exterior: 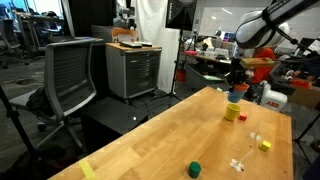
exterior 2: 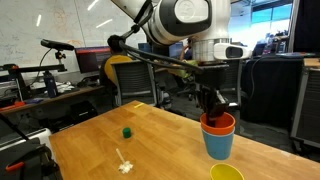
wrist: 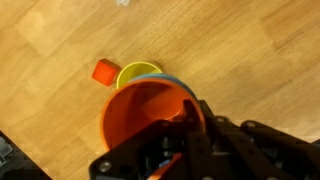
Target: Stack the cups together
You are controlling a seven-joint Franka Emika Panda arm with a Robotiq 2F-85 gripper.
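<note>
Gripper (exterior 2: 216,110) holds the orange cup (exterior 2: 219,125) from above, up in the air near the right end of the wooden table (exterior 2: 150,150). Its fingers straddle the cup's rim, one finger inside, and it looks clamped on that rim. The orange cup sits nested inside the blue cup (exterior 2: 218,146), with only the orange top band showing above the blue wall. From the wrist view just a thin blue arc peeks out past the orange rim. The orange cup holds nothing but the finger. The blue cup's base is well off the table. The yellow cup (exterior 2: 226,173) stands upright by itself just near of the stack. It is apart from the stack and empty, and its open mouth is visible in the wrist view too. A small orange-red block (wrist: 103,71) lies on the wood just beside the yellow cup, seen in the wrist view and an exterior view. A dark green stubby piece (exterior 2: 127,131) sits well to the left, alone on the table. A small white bit (exterior 2: 124,166) lies nearer, also to the left, too small to identify. In an exterior view a tiny yellow block (exterior: 265,145) lies near of the cups, and a strip of yellow tape (exterior: 88,170) sits on the near left table edge. Off the table to the left are an office chair (exterior: 70,75) and a grey drawer cabinet (exterior: 133,68).
</note>
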